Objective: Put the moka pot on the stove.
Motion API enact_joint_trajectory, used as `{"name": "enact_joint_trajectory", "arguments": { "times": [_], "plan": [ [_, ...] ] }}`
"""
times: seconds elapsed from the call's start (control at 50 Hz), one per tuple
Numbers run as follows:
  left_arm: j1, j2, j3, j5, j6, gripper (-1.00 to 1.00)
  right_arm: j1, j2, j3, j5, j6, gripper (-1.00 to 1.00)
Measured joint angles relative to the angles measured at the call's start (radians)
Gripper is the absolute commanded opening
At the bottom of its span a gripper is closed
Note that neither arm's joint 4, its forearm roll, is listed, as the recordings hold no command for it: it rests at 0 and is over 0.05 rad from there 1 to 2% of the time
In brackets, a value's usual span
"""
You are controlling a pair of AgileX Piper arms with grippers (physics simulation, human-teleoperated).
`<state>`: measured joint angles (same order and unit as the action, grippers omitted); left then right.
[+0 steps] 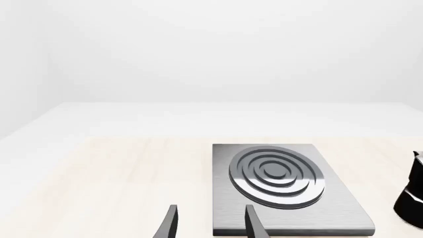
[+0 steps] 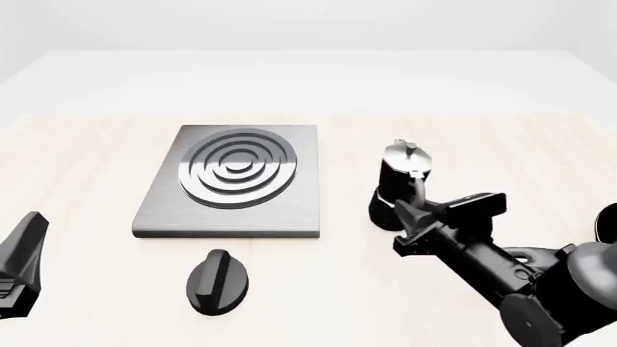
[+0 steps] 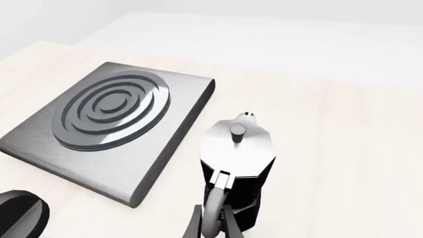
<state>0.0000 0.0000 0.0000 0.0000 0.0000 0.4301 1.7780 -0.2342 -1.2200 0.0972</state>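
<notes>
The moka pot stands upright on the table to the right of the stove, a small gap between them. It is black with a silver lid and a black knob, and its curved handle faces my right gripper. In the right wrist view the fingers stand close on both sides of the handle, so the gripper is shut on it, with the moka pot beyond. My left gripper is open and empty, hovering before the stove's near edge. The pot's edge shows there too.
A black oval knob with a ridge lies on the table in front of the stove, also in the right wrist view. The left arm is at the front left corner. The light wooden table ends at the back.
</notes>
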Motion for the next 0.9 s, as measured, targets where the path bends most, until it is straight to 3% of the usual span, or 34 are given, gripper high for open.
{"name": "enact_joint_trajectory", "arguments": {
  "times": [0.34,0.9],
  "plan": [
    [0.000,0.000,0.000,0.000,0.000,1.00,-0.019,-0.132,0.054,0.032,-0.045,-1.00],
    [0.000,0.000,0.000,0.000,0.000,1.00,-0.031,-0.373,0.061,0.176,-0.124,-1.00]
  ]
}}
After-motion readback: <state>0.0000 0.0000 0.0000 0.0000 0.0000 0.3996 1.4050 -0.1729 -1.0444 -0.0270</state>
